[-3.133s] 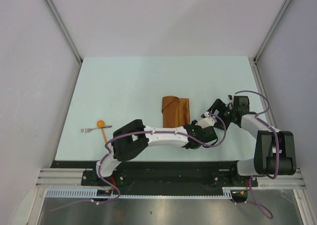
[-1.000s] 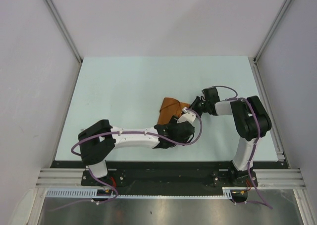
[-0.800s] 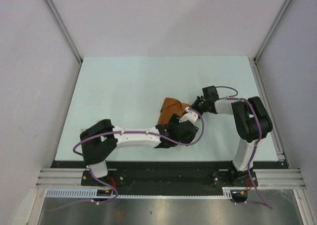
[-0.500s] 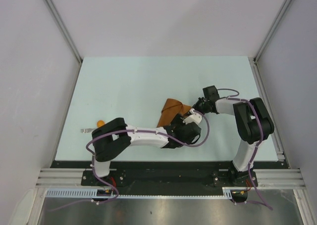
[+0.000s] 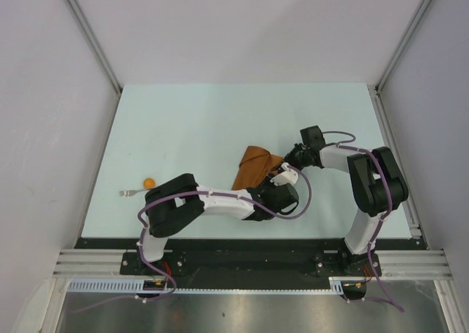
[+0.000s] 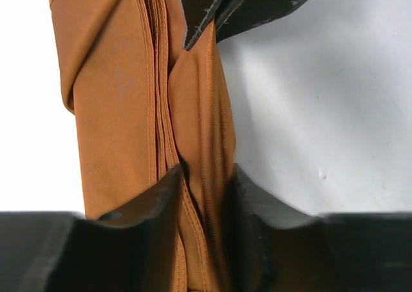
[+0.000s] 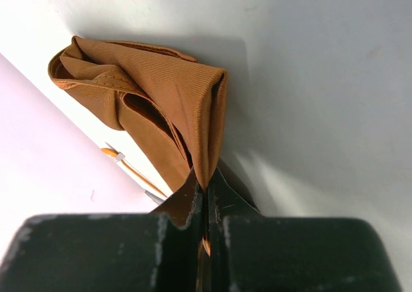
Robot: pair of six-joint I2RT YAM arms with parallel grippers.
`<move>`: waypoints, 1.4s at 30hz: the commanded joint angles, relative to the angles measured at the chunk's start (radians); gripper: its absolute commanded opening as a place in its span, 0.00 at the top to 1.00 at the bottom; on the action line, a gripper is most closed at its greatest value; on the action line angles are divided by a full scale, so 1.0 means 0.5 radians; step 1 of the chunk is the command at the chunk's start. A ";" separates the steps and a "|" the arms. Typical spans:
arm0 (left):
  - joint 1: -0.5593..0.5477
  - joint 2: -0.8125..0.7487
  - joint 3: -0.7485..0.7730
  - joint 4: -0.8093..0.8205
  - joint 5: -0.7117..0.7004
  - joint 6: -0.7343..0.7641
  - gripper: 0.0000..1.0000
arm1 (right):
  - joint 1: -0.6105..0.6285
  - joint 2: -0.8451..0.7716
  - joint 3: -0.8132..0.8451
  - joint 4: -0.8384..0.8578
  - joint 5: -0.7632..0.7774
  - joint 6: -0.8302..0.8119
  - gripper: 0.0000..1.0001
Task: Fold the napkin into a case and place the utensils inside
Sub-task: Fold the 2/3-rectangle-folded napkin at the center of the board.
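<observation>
The right hand is clenched on a corner of the rust-orange, soft cloth napkin. Its two black fingers are pressed flat together with the fabric edge pinched between them. It seems to be holding that end pinned so the layers cannot slide while the other arm works.

In its own wrist view, the left hand has a finger on either side of a narrow upright fold of the same cloth. The fabric fills the gap between the fingers. Whether they are gripping the fold or only bracketing it cannot be told. The right hand's dark fingertips show at the top of that view, biting the far end of the same fold. The two hands are therefore on opposite ends of one strip, probably to pull it taut or turn it over.

From above, the napkin lies bunched and partly lifted just right of centre on the pale mint flat surface. It is creased into several stacked layers but loose at one end, more a rumpled bundle than a finished flat pouch. By my reading the folding step is not yet done.

The small thin orange utensil and the pale grey fork lie well apart from the cloth, near the left edge of the surface. They lie partly hidden beneath the left arm and are not yet inside anything.
</observation>
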 commanded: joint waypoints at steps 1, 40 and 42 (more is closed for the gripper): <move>-0.001 -0.106 0.075 -0.057 0.053 -0.044 0.67 | 0.016 -0.048 0.054 -0.080 0.106 -0.104 1.00; 0.404 -0.965 -0.827 0.719 1.572 -0.455 0.48 | 0.403 0.093 0.803 -0.875 1.177 -1.003 1.00; 0.477 -1.097 -0.851 0.692 1.588 -0.473 0.48 | 0.406 0.096 0.821 -0.887 1.183 -1.009 1.00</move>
